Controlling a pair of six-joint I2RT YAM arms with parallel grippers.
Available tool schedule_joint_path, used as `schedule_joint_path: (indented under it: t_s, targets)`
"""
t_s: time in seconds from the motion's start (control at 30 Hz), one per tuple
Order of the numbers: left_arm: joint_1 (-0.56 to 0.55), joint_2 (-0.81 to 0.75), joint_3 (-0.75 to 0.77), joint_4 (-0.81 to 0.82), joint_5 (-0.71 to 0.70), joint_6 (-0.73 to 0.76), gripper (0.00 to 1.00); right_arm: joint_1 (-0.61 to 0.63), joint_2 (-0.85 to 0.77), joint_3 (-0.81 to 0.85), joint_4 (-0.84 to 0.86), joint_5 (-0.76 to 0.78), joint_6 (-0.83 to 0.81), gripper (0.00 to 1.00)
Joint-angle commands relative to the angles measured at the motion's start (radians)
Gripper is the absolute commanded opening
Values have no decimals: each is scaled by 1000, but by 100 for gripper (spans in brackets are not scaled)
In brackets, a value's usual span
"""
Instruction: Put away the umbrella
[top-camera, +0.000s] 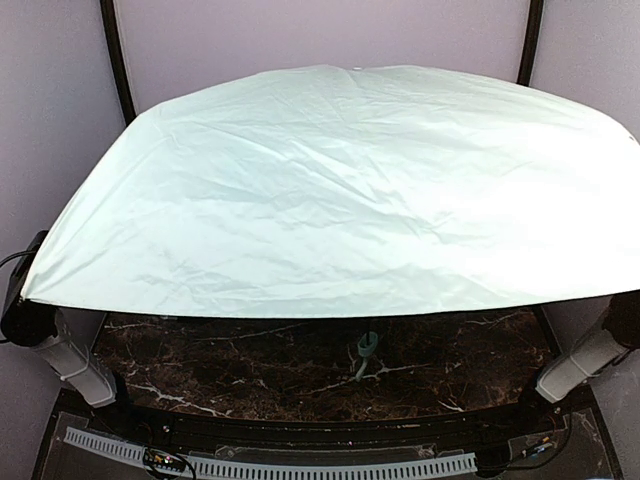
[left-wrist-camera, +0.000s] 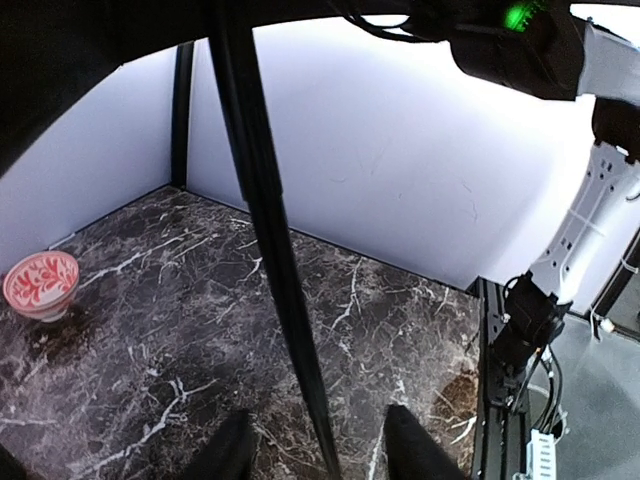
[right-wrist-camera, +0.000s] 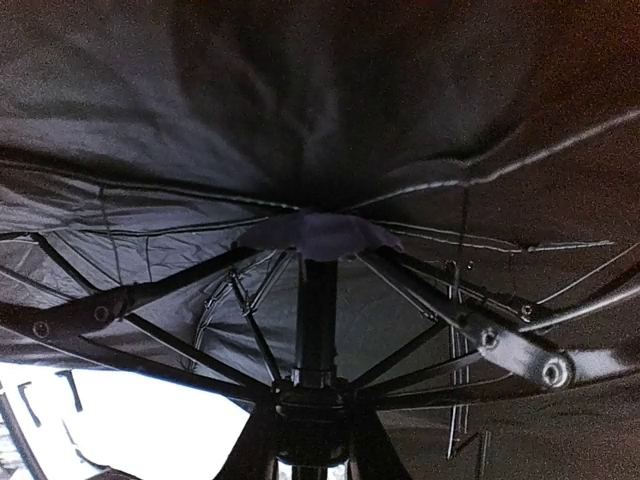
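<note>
Your umbrella (top-camera: 340, 190) is wide open. From above, its pale mint-green top covers the table (top-camera: 250, 365) from the left edge to the right edge and back to the far wall. Only a strip of dark marble along the near edge shows. Under the near rim of the fabric, about midway along that strip, the small mint-green strap (top-camera: 366, 348) hangs down.

Your left gripper (left-wrist-camera: 318, 415) stands open. The thin black shaft (left-wrist-camera: 275, 250) runs slanting between its two fingers (left-wrist-camera: 232, 455), with a gap on either side, so nothing is clamped there.

Your right gripper (right-wrist-camera: 312, 420) looks up into the black lining (right-wrist-camera: 300, 100). Its fingers come together on the shaft just under the hub where the ribs (right-wrist-camera: 470, 325) spread out. It appears closed on the umbrella there, though the contact itself is dark and hard to make out.

In the left wrist view, a red-and-white patterned bowl (left-wrist-camera: 40, 283) sits upright on the marble close to the wall. It is well apart from the shaft and under the open fabric.
</note>
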Motion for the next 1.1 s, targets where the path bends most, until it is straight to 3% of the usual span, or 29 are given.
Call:
schedule_joint_path:
  t_s: [0.0,0.13,0.3,0.47,0.5,0.53,0.57,0.7,0.77,0.83,0.93,1.07]
  targets:
    - [-3,-17,-17,19,44,27,53,-2,-49,40,113,-34,87,0]
    - [0,-3,-29,57,119,36,66,-1,-42,48,231,-45,169,0]
    - [9,5,-47,94,132,7,62,-1,-10,116,266,-111,251,0]
    - [15,1,-50,109,234,28,40,0,-3,133,299,-129,308,0]
    - [15,9,-42,111,264,19,31,0,0,136,296,-130,311,0]
    - [15,14,-39,123,285,-1,11,0,3,137,290,-129,311,0]
    - [15,17,-35,133,298,-15,3,0,5,137,287,-128,309,0]
    - [11,16,-42,174,291,-87,0,-1,-6,120,227,-81,263,2]
    - [7,9,-43,170,244,-113,0,0,-21,94,175,-23,209,22]
    - [4,1,-42,160,188,-128,0,0,-44,54,132,48,151,37]
    - [-2,-14,-61,178,126,-112,0,0,-79,-19,103,116,92,49]
    - [-6,-16,-64,174,96,-78,0,0,-102,-86,136,94,73,61]
